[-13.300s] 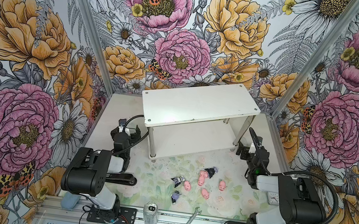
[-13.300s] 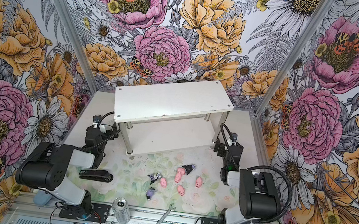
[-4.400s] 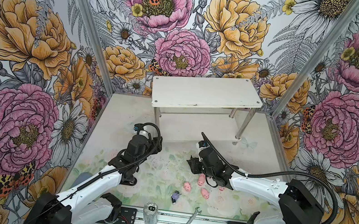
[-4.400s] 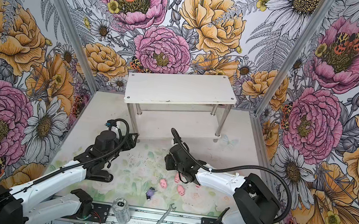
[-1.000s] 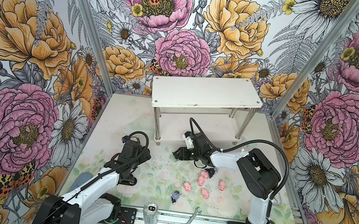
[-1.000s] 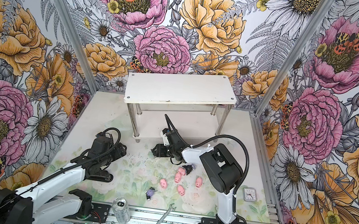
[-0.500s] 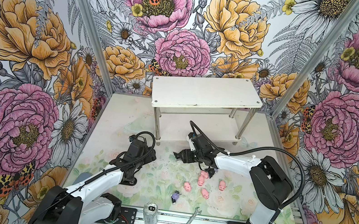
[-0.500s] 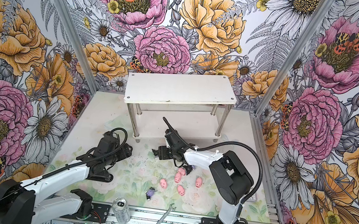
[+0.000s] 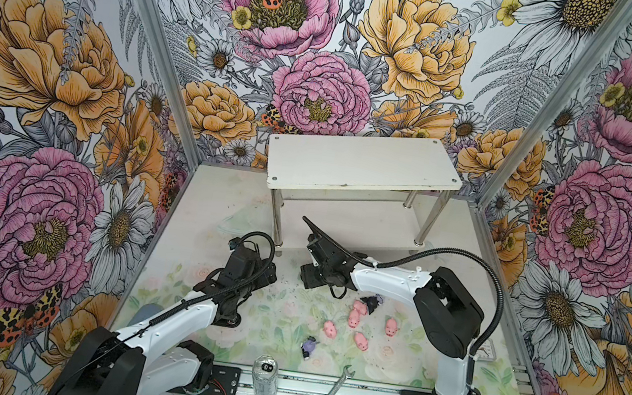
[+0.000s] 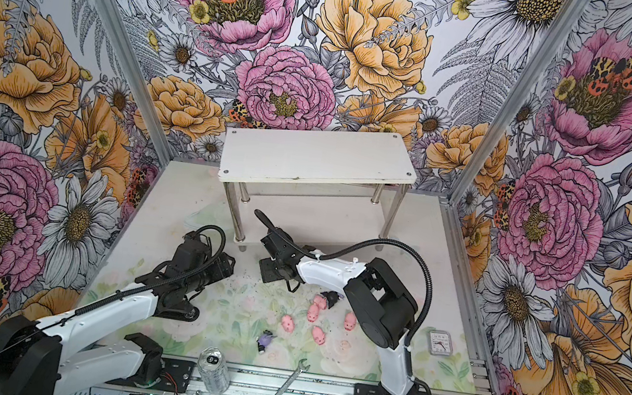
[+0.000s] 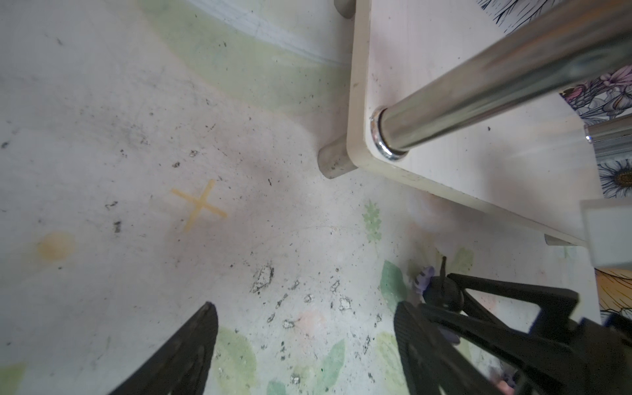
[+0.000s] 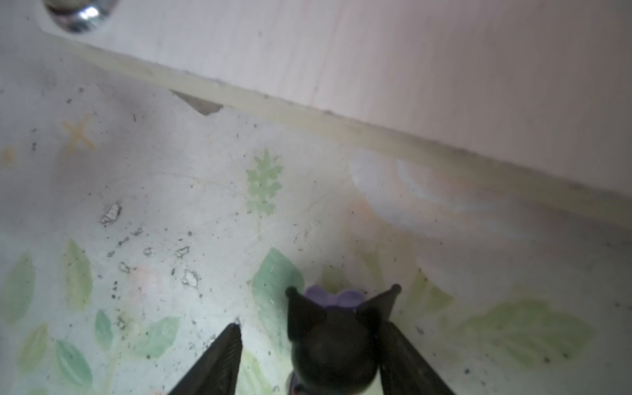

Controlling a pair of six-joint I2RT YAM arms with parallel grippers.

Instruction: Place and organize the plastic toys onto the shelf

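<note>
A: Where was the right gripper?

B: Low over the table, just short of the front edge of the white two-tier shelf with chrome tube legs. A tiny black plastic figurine with pointed ears and purple trim sat between its jaws. One finger lay against it. The other stood off, with table showing in the gap. So the jaws were still closing, not yet grasping. I could not tell whether the toy rested on the table.

A: And the left gripper?

B: Jaws spread wide with nothing in them, hovering by the shelf's front chrome leg.

A: The other toys?

B: Five small pink plastic pigs and two more dark figurines lay on the table, well in front of the shelf. The top board was bare.

A: How should this step be done?

B: My reading: close squarely on the body below the big head, since the rounded head could slip out. Lift above the lower board's lip and stay clear of the leg. Set the figurine upright, well back from the edge, leaving room for a row.
</note>
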